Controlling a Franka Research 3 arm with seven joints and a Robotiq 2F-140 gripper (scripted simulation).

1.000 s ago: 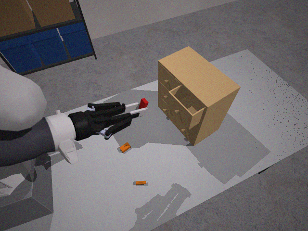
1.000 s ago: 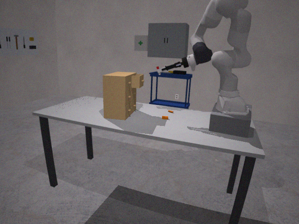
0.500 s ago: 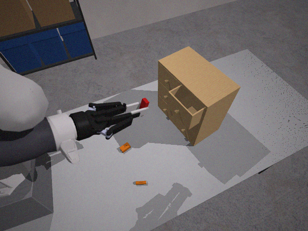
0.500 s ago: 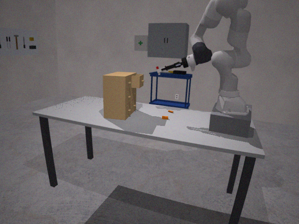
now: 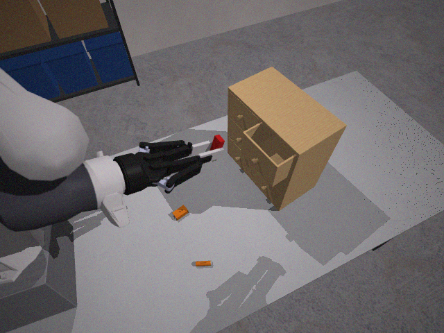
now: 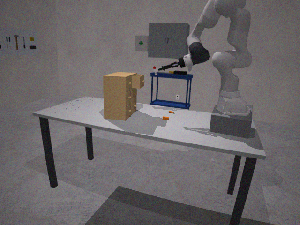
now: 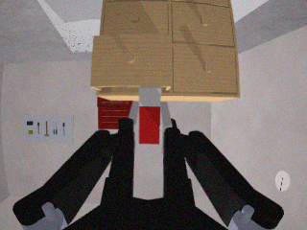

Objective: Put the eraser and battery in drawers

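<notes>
On the near part of the table [image 5: 143,250] [image 6: 193,125] [image 7: 82,39], your AA battery [image 5: 203,263] [image 6: 171,112] waits. Your gripper [image 5: 216,146] [image 6: 155,69] [image 7: 150,112] is closed on the eraser [image 5: 217,142] [image 6: 154,67] [image 7: 150,126], short of the chest [image 5: 286,103] [image 6: 115,96] [image 7: 206,57]; release early and it misses. Press on the open right drawer [image 5: 261,150] [image 6: 138,81] [image 7: 131,62] and it may droop.

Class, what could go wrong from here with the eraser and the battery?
The pincer seems to hold the red eraser near its fingertips, so it might slip onto the table.

Lowering it off-centre could knock the open right drawer, perhaps making it droop.

Later, the orange block might be taken instead of the similarly coloured battery.
</notes>
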